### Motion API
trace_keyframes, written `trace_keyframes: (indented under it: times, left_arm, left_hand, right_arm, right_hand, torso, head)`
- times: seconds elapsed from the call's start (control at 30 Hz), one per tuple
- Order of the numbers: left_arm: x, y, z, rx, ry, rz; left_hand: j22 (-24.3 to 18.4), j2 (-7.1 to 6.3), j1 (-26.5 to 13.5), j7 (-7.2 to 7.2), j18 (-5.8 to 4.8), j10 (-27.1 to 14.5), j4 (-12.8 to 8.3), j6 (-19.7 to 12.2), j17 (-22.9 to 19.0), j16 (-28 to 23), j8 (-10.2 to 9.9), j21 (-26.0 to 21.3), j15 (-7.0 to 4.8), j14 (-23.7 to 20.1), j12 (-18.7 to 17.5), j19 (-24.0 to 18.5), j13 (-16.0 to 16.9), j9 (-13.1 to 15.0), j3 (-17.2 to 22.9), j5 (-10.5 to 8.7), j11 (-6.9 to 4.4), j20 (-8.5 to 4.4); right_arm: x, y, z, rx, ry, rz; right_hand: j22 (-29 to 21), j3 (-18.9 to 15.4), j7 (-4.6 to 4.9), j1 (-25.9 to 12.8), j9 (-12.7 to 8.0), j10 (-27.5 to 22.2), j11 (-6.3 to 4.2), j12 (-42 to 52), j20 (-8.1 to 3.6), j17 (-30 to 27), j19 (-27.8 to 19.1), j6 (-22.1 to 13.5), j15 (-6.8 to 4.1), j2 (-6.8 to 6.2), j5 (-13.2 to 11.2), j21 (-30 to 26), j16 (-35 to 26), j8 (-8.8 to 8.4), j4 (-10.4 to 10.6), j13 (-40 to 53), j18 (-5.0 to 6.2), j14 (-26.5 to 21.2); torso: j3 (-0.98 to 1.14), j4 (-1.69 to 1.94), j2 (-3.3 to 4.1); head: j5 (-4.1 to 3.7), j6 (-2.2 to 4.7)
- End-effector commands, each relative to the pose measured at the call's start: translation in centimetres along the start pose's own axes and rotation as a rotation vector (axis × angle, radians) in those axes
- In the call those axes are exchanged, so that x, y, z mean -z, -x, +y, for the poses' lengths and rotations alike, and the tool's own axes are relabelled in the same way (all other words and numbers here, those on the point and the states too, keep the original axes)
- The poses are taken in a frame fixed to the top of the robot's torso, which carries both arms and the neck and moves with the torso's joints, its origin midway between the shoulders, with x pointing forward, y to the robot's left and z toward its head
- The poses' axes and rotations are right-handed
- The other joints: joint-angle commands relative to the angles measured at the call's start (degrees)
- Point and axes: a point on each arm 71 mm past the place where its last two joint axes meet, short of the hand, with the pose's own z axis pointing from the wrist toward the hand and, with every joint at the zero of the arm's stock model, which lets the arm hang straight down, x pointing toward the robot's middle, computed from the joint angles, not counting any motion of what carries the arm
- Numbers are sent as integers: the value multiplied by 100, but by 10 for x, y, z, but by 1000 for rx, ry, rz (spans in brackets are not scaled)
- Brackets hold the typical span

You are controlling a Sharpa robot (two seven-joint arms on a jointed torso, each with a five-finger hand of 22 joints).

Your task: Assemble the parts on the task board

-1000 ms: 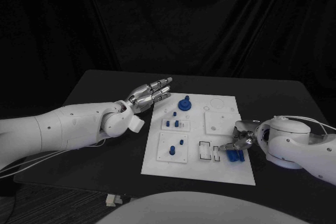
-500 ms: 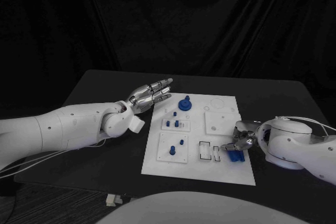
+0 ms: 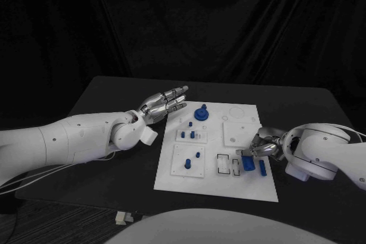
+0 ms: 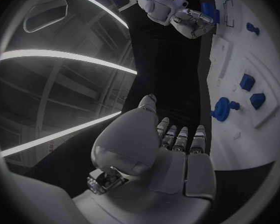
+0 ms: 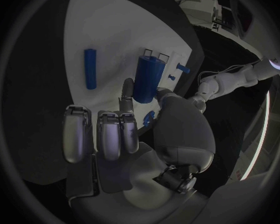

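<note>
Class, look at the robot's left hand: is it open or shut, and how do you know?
Open. The left hand hovers beside the board with fingers stretched out straight, apart, and nothing in them.

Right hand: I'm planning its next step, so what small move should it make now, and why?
Probably carry the blue cylinder toward the rectangular slots on the task board and lower it. The right hand pinches that cylinder above the board, with a thinner blue rod lying loose beside it. The left hand hovers open off the board's far corner, out of the way.
</note>
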Motion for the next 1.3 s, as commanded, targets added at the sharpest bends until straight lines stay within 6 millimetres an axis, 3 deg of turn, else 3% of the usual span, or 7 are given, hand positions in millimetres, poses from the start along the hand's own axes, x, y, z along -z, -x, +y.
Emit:
trace_keyframes:
  times: [0.03,0.53,1.07,1.13,1.17,1.3]
  left_arm:
    - [-1,-2,0,14,-9,11]
    - [-1,-2,0,14,-8,11]
    - [-1,-3,0,16,-8,13]
    - [-1,-3,0,16,-8,13]
    - [-1,-3,0,16,-8,13]
    - [-1,-3,0,16,-8,14]
  left_hand:
    - [-1,31,19,6,96,3,-34,-19,-6,-21,36,14,18,-2,24,12,8,4,-14,29,37,32]
    - [1,32,25,9,97,2,-42,-15,-6,-21,37,14,20,-2,24,13,8,5,-10,44,40,35]
    - [1,32,25,9,97,2,-42,-15,-6,-21,37,14,20,-2,24,13,8,5,-10,44,40,35]
    - [1,32,25,9,97,2,-42,-15,-6,-21,37,14,20,-2,24,13,8,5,-10,44,40,35]
    - [1,32,25,9,97,2,-42,-15,-6,-21,37,14,20,-2,24,13,8,5,-10,44,40,35]
    - [-3,33,32,13,97,2,-53,-26,-6,-21,36,13,25,-2,23,12,7,3,-7,58,38,37]
  right_arm:
    - [0,-3,3,-193,-20,44]
    - [-8,-16,14,-258,-17,67]
    - [-16,-32,21,-197,-6,98]
    - [-16,-32,21,-192,-5,98]
    - [-16,-33,22,-188,-5,98]
    - [-17,-33,23,-176,-1,96]
  right_hand:
    - [1265,215,-31,189,10,592,-41,36,45,1509,265,-12,-23,310,29,-17,35,-24,-165,1506,2,600]
    - [1208,317,33,110,23,592,12,36,77,1509,187,-178,16,344,-80,-175,35,-172,-226,1506,41,600]
    - [1232,258,75,-25,101,592,56,36,121,1509,225,-181,57,371,-978,-123,35,-276,-259,1506,26,600]
    - [1234,255,76,-26,103,592,56,36,121,1509,229,-183,58,374,-1003,-117,35,-280,-260,1506,24,600]
    - [1231,215,85,-72,114,592,64,36,127,1509,225,-182,65,388,-1195,-126,35,-294,-232,1506,26,600]
    - [1232,173,89,-86,130,592,68,36,133,1509,227,-181,69,398,-1359,-126,35,-311,-225,1506,26,600]
  torso:
    - [-1,2,4]
    - [-1,-3,3]
    - [0,0,2]
    - [-1,0,2]
    - [-1,0,3]
    - [1,1,6]
  head:
    - [12,0]
    - [10,0]
    - [25,0]
    - [25,0]
    - [24,0]
    - [24,0]
